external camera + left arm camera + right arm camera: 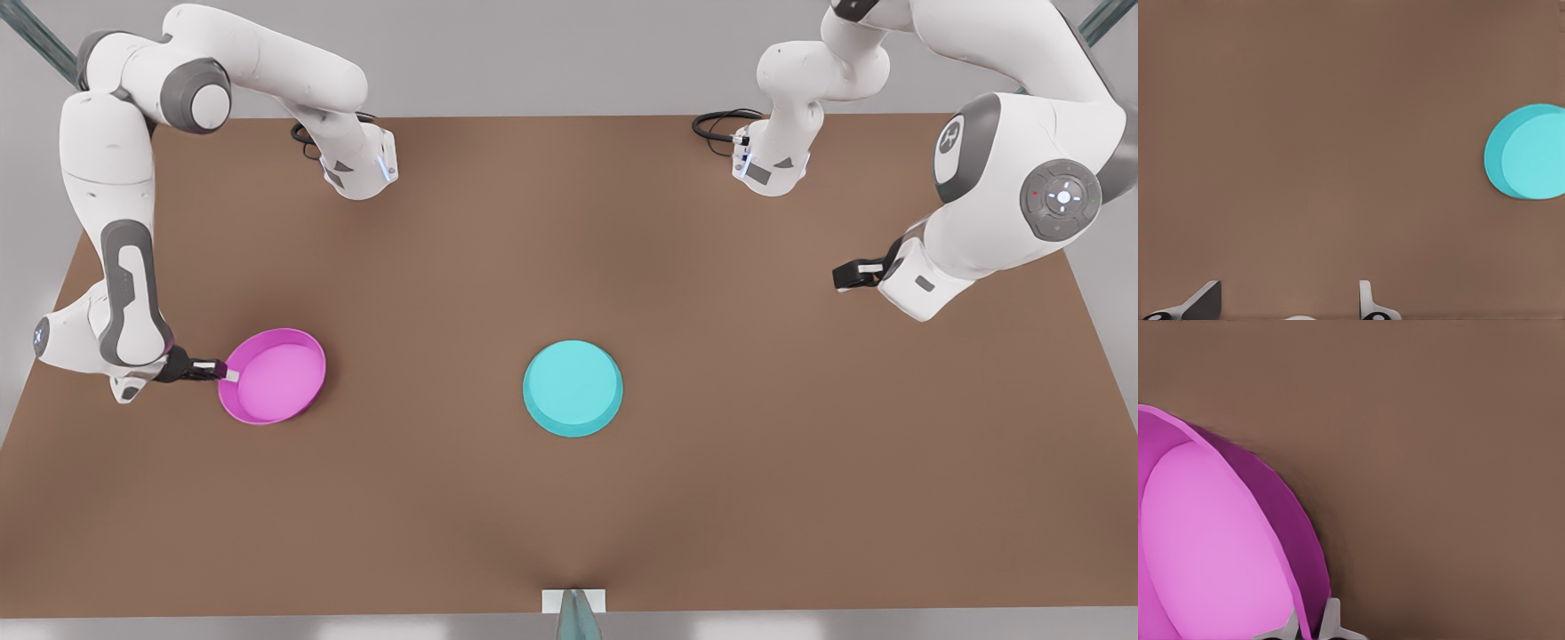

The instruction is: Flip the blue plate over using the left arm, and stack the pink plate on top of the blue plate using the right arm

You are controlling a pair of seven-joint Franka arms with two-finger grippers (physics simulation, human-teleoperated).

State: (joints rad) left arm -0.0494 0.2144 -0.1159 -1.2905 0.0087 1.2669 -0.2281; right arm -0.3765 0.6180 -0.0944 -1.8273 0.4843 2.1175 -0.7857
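My right gripper (224,371) pinches the pink plate (276,378) by its rim at the front view's left. The blue plate (573,388), base up mid-table, lies toward the front view's right from it. Left gripper (845,274) waits, fingers spread.

Soft even light, faint shadows, no glare

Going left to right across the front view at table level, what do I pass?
Right gripper pinching the rim of the pink plate → pink plate → blue plate, base up → left gripper, open, waiting over the table.
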